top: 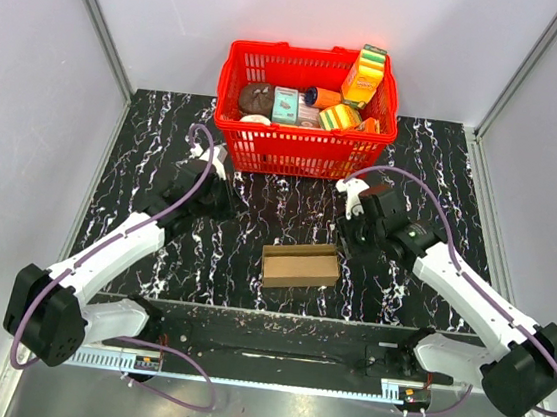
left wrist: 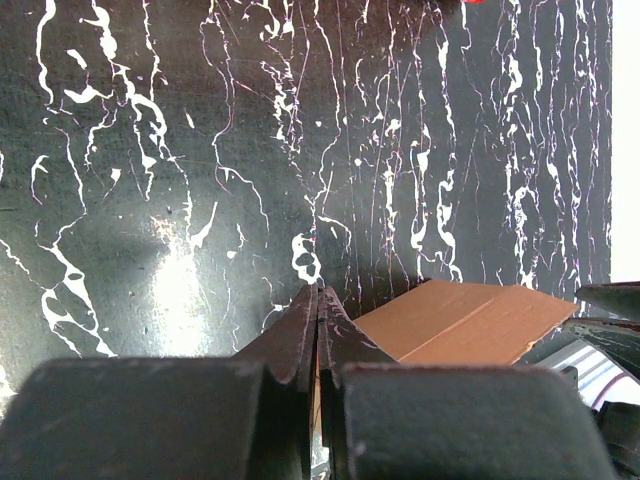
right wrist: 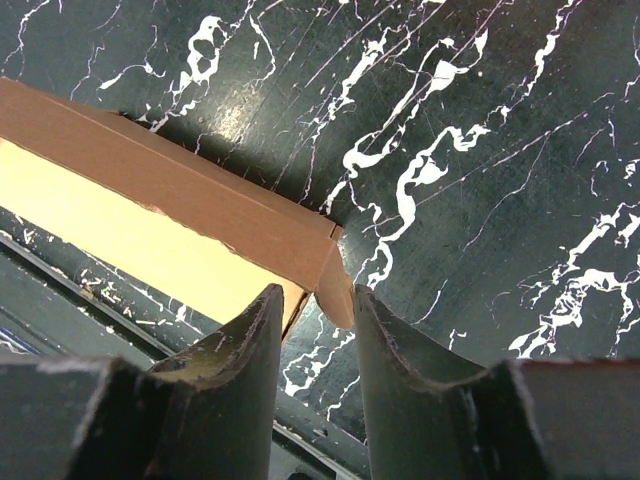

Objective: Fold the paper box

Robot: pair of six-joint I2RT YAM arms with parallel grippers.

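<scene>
The paper box [top: 300,266] is a slim brown cardboard carton lying flat on the black marbled table, between the two arms. My left gripper [top: 228,206] stands to the box's upper left, apart from it. In the left wrist view that gripper [left wrist: 318,296] is shut with nothing in it, and the box [left wrist: 470,320] shows to its right. My right gripper [top: 348,245] is at the box's right end. In the right wrist view it [right wrist: 317,292] is open, with a small end flap [right wrist: 337,288] of the box [right wrist: 180,190] hanging between the fingertips, not clamped.
A red plastic basket [top: 300,153] holding colourful packages stands at the back of the table, behind both grippers. A dark metal rail [top: 284,335] runs along the near edge in front of the box. Grey walls close in both sides.
</scene>
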